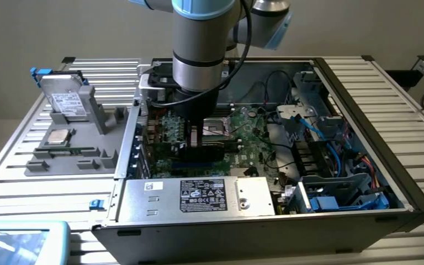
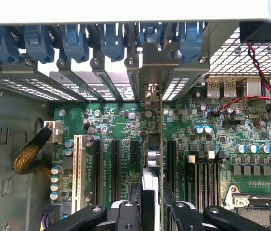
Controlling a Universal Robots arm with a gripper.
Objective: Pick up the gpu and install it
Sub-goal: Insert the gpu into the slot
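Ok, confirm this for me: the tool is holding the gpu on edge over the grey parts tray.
Wrong on the place. The tool holds the gpu on edge over the motherboard inside the open computer case; the grey parts tray stands beside the case. The exterior view shows it.

A: What's carrying everything?
B: Slatted metal table (image 1: 407,99).
A: Directly on it?
B: Open computer case (image 1: 256,237), centre towards the exterior view's right. Grey fixture tray (image 1: 75,165) just beside it, on the exterior view's left. Light-blue framed panel (image 1: 20,243) at the near corner, same side.
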